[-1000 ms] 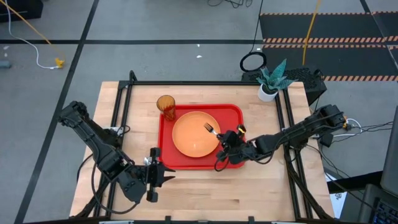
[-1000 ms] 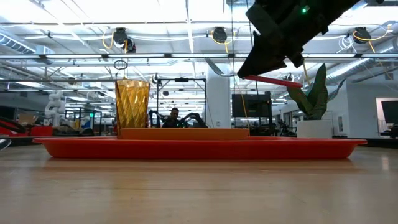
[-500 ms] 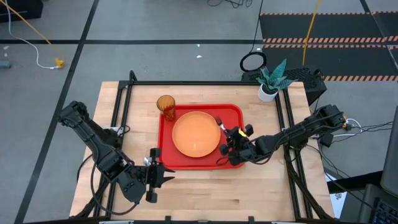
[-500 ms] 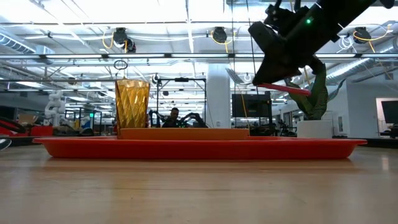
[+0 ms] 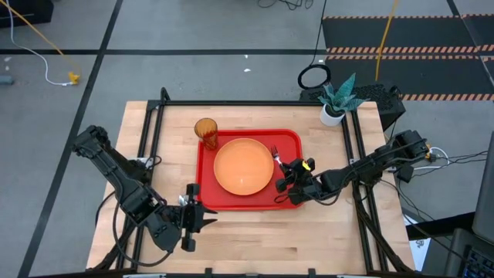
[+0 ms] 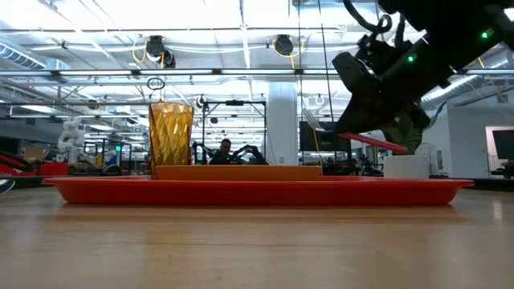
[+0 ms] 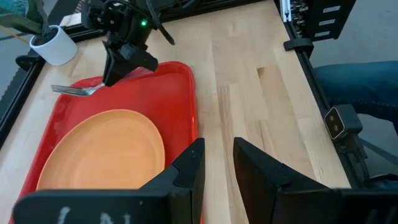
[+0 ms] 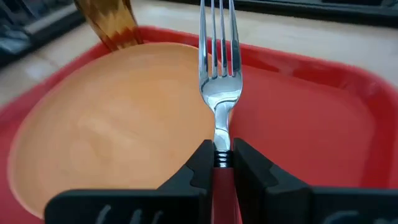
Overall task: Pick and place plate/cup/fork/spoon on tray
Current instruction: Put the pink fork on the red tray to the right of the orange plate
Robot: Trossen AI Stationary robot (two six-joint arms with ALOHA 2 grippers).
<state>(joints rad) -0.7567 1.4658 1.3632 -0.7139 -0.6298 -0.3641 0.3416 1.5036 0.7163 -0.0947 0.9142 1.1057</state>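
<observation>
Right gripper [image 8: 217,163] clamped on pinkish-red plastic handle of silver-tined fork [image 8: 216,68] — held above flat red plastic tray [image 5: 289,140], just beside round orange plate [image 5: 242,165]. Left gripper [image 7: 216,163] parted, empty — off tray.

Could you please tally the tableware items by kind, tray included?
Red rectangular plastic tray: 1
Round orange plastic plate: 1
Amber translucent plastic cup: 1
Red-handled metal fork, held by the right gripper: 1
Metal spoon, on the table left of the tray: 1
Total: 5
</observation>
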